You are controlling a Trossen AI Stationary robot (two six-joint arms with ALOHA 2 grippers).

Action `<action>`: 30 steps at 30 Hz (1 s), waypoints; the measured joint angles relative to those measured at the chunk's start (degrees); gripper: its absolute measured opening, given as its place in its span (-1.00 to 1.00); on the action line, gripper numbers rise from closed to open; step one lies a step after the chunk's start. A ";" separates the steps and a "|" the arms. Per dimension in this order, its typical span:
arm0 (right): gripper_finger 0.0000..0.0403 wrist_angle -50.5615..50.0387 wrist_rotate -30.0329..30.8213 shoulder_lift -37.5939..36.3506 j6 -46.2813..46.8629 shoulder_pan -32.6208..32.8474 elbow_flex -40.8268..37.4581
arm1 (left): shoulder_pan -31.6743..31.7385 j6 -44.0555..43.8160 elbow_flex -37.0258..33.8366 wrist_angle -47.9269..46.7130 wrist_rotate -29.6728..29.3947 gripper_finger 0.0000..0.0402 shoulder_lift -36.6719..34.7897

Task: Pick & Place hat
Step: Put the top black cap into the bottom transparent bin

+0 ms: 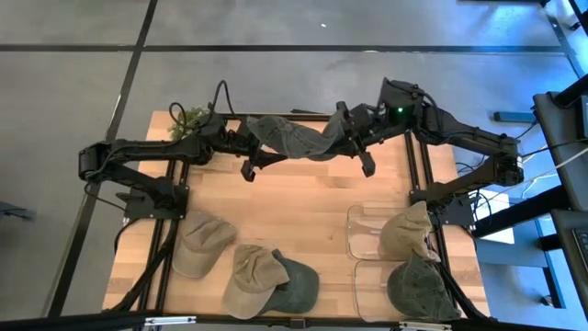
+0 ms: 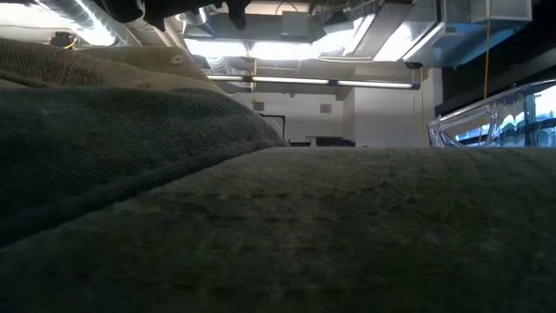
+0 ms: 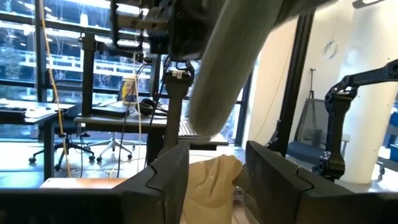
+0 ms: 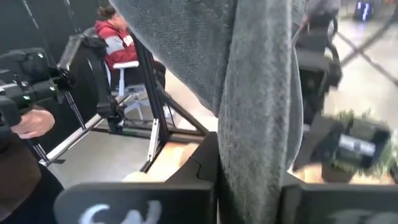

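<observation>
**Grey-green hat held up between two hands over the far edge**

Grey-green hat point(image 1: 289, 138) fabric hangs right in front of the right wrist camera, pinched between the right hand's point(image 1: 354, 138) two dark fingers, which are clamped together on the cloth. Seen from above, this hat is stretched in the air above the worktop's point(image 1: 294, 207) far edge, about midway along it, with the right hand gripping its right end. The left hand point(image 1: 246, 147) sits at the hat's left end; its fingers stand apart, and in its wrist view the hat point(image 3: 230, 68) hangs above and ahead of them rather than between them.

Along the near edge lie three more caps: a tan cap point(image 1: 200, 244) toward the left corner, then a second tan cap point(image 1: 253, 271) overlapping a dark green cap point(image 1: 296, 285). Near the right edge, two clear trays point(image 1: 360, 230) each carry a cap. A small green plant point(image 1: 186, 119) sits at the far left corner.
</observation>
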 joint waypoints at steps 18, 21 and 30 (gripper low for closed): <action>-0.92 1.51 -2.99 2.24 -1.52 1.99 1.64 | 0.02 0.04 0.02 2.39 0.22 -0.24 0.02; -0.92 1.81 -3.37 2.64 -1.56 2.02 1.64 | 0.09 0.13 0.02 3.94 1.73 -0.26 0.09; -0.91 1.77 -3.59 2.75 -1.97 2.06 1.67 | -0.37 0.06 0.02 4.67 6.56 -0.29 0.09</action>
